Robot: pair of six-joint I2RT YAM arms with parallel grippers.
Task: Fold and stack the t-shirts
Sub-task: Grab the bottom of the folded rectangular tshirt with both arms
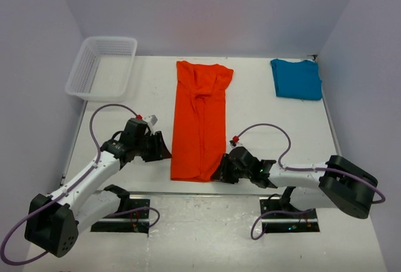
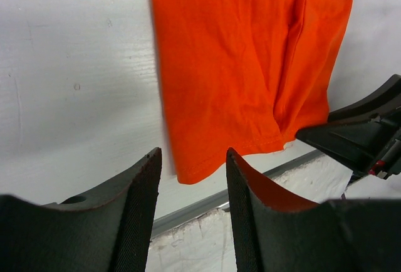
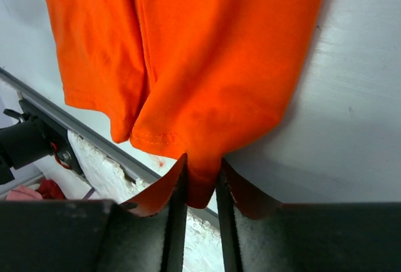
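At far left on the table (image 1: 150, 93), a white mesh basket (image 1: 103, 65), well apart from both shirts.

Next, the left gripper (image 2: 191, 181), low at the near left corner of the orange-red t-shirt (image 1: 199, 121). Jaws spread, hem just beyond the tips, nothing pinched yet. Risk here: closing too early and catching only air, or pushing the hem away and wrinkling the corner.

In the middle, the orange-red t-shirt, lying as 1 long narrow strip from far to near, sides folded toward the middle, near hem close to the near edge of the table.

Then the right gripper (image 3: 202, 181), pressed together on the near right corner of that hem, with only a small tip of cloth between the jaws. Risk here: slipping out during a lift, because of so thin a bite. Also possible: holding only 1 layer of the folded cloth and so opening the fold again when raised. With 1 corner lifted and the other not, a twisted, uneven fold.

At far right, the teal-blue t-shirt (image 1: 296, 79), folded into a compact rectangle. Risk later: landing the orange-red one off-centre in the stack.
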